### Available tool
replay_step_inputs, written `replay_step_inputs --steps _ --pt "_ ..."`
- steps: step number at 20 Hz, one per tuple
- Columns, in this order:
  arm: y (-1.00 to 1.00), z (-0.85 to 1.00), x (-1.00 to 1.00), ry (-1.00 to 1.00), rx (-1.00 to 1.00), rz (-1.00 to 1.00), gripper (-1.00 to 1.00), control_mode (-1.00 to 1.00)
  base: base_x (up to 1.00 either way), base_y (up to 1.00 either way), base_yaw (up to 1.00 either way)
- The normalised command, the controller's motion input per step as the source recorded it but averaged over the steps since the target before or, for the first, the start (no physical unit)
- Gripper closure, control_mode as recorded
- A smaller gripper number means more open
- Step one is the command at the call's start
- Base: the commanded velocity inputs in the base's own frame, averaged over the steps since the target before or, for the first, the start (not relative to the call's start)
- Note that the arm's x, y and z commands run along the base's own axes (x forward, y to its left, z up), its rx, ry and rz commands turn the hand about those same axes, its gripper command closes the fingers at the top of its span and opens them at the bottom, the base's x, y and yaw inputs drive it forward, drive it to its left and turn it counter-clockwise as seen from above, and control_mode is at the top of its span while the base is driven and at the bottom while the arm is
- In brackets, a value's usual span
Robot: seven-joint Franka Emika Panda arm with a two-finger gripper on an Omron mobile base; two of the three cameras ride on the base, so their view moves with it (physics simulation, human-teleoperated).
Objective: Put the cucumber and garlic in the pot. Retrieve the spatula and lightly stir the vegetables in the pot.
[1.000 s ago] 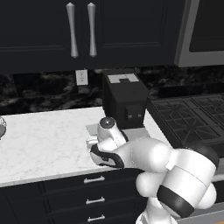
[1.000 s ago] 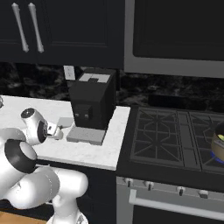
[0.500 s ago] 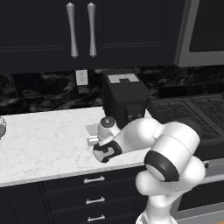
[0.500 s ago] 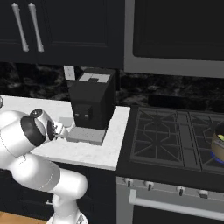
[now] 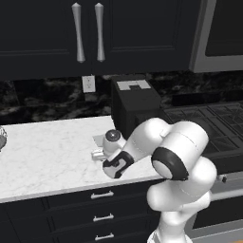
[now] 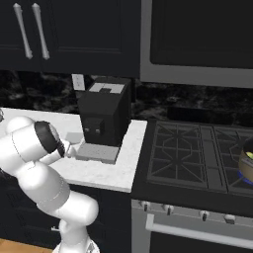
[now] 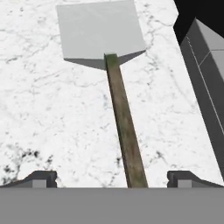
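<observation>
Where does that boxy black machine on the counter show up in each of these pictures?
Left base view: the black machine stands centre, just behind the arm.
Right base view: left of centre, beside the stove.
Hand view: a dark grey slab on the right edge.
Shared landmark: the white marble counter under it.

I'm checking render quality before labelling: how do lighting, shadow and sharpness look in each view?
Hand view: evenly lit and sharp, the spatula casting no visible shadow on the counter. Left base view: dark cabinets nearly swallow detail, with glints on their handles. Right base view: the stove is dim, its grates still legible.
</observation>
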Motion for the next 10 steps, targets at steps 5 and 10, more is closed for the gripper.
replay_step_inputs --steps 5,10 --pt "0.16 -0.09 0.00 0.00 0.00 0.00 -1.00 -1.00 0.00 0.00 0.00" --pt "0.03 -0.11 0.00 0.00 0.00 0.00 1.00 -1.00 0.00 0.00 0.00"
